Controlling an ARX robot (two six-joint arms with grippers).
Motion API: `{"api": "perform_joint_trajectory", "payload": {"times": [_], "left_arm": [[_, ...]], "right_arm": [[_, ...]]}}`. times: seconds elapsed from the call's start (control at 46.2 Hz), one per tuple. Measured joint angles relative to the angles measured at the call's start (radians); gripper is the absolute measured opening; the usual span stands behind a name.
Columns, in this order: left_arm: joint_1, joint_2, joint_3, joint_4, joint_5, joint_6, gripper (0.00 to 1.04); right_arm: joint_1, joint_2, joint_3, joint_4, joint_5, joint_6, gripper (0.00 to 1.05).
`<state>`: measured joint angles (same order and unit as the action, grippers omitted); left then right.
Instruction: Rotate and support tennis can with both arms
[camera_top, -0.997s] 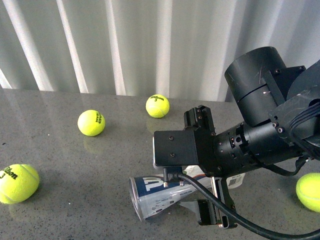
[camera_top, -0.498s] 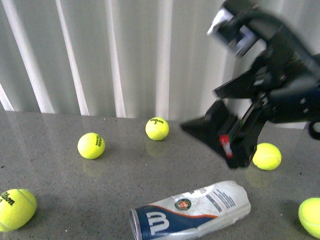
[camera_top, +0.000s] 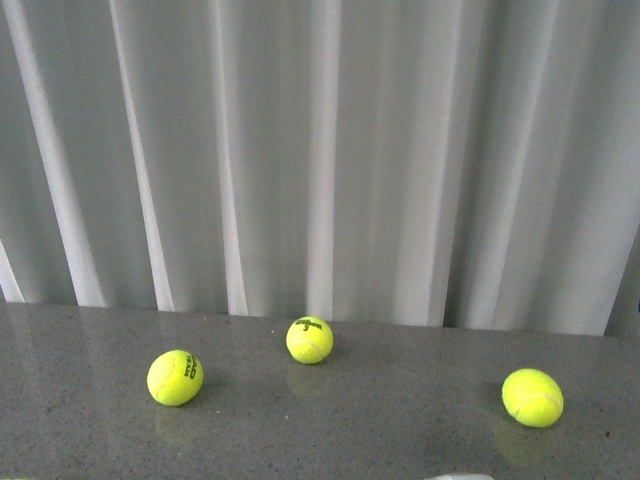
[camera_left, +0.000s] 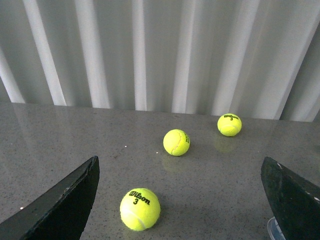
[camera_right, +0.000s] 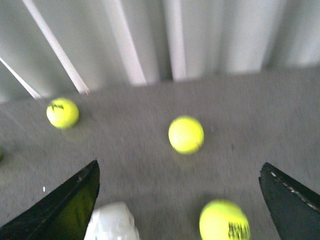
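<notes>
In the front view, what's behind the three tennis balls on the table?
A white pleated curtain hangs behind the three tennis balls, meeting the grey table at its far edge. The curtain covers whatever lies beyond it.

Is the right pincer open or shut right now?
Open: in the right wrist view the right pincer has its two black fingers spread wide apart, with nothing clamped between them.

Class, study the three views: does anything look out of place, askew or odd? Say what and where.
Tennis balls lie scattered loose on the table. The tennis can shows only partly at picture edges; neither the left tool nor the right tool, both open, holds it.
</notes>
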<state>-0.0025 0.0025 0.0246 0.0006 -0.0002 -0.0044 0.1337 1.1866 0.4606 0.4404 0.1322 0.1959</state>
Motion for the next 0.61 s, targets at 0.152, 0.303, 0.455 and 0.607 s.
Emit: {"api": "perform_joint_trajectory", "payload": {"times": [0.152,0.303,0.455,0.607], "left_arm": [[0.0,0.0,0.0,0.0,-0.001,0.0,0.98],[0.0,-0.001,0.0,0.0,0.0,0.0,0.98],[0.0,-0.001,0.0,0.0,0.0,0.0,0.98],[0.0,-0.001,0.0,0.0,0.0,0.0,0.98]], "right_arm": [[-0.016,-0.018,-0.163,0.375,-0.027,-0.14,0.68],[-0.044,-0.117,-0.237,0.406,-0.04,-0.178,0.43],[-0.065,-0.185,-0.295,0.38,-0.069,-0.189,0.2],[-0.13,-0.295,-0.349,0.328,-0.127,-0.194,0.03]]}}
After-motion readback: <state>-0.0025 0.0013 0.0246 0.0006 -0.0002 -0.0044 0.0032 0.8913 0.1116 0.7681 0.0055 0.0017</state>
